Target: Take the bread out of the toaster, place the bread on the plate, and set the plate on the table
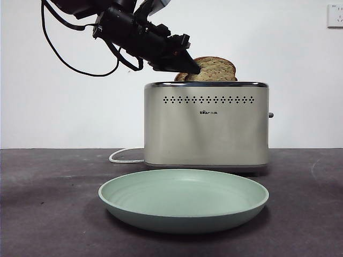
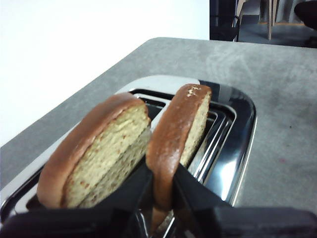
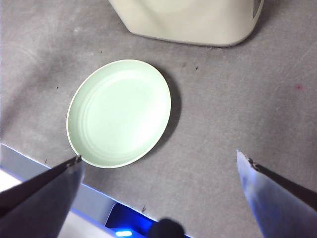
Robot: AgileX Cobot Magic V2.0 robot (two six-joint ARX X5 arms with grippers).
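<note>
The left pincer (image 1: 187,67) is reaching down from the upper left, clenching one slice of bread (image 2: 173,136) standing in the toaster (image 1: 206,126). The plate (image 1: 184,200) is lying on the worktop (image 1: 48,203) before the toaster. The right pincer (image 3: 158,168) is hanging released above.

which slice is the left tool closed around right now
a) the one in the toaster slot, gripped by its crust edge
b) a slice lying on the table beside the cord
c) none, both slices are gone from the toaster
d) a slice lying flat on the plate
a: the left wrist view shows the left tool with its jaws either side of the crust edge of the bread, which stands in the toaster slot beside the other slice; the plate is bare.
</note>
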